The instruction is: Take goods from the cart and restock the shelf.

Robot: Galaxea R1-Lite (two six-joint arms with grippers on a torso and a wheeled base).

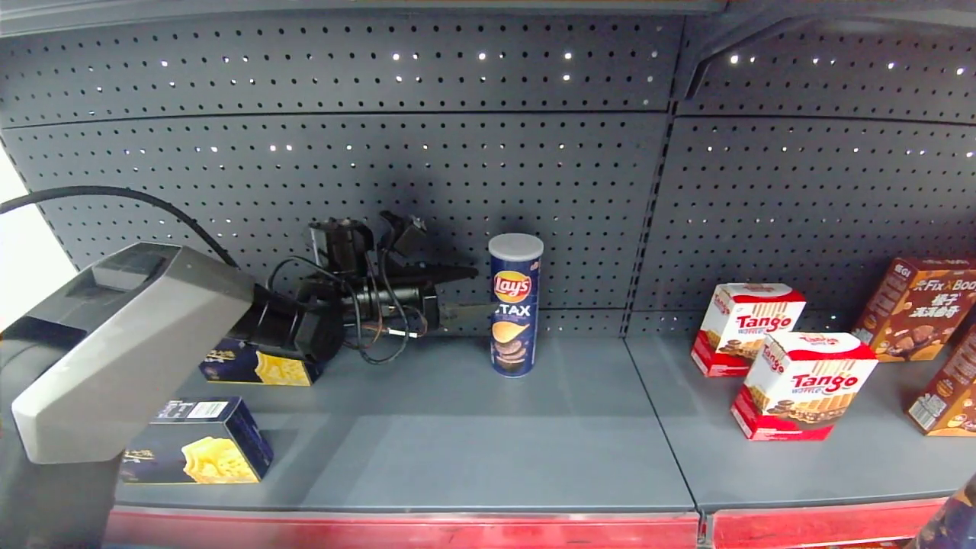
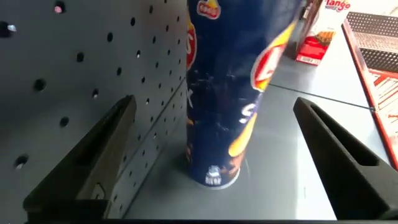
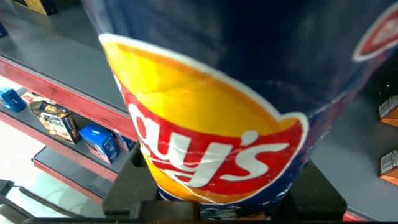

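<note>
Nearest the front edge of the shelf (image 1: 457, 450), a dark blue box (image 1: 194, 442) is lying at the left. The right gripper (image 3: 224, 208) is waiting out in front of the shelving, closed on a second chips can (image 3: 211, 124) and holding it in the air above the lower tiers (image 3: 56, 71). Farther in, the left arm is reaching across the deck from the left, over a second dark blue box (image 1: 259, 367). The left gripper (image 1: 480, 290) is spread wide and gripping nothing, its fingers (image 2: 93, 162) flanking the chips can (image 1: 515, 305) with a clear gap on either side. That can is standing upright on the shelf close to the pegboard back (image 1: 305, 152), its long axis vertical and its grey lid on top. It is sitting right at the mouth of the jaws, directly ahead along the line of the fingers, though whether it is between the fingertips or just past them cannot be told. The left arm is by far the nearer one to it. Any coming move is likely turning on that gap: a straight pull-back along the finger line should be leaving the can standing, while a sideways swing would be risking a topple. In the next bay to the right, two red-and-white wafer boxes (image 1: 747, 328) (image 1: 804, 385) and two brown boxes (image 1: 923, 305) (image 1: 945, 396) are filling the deck.
</note>
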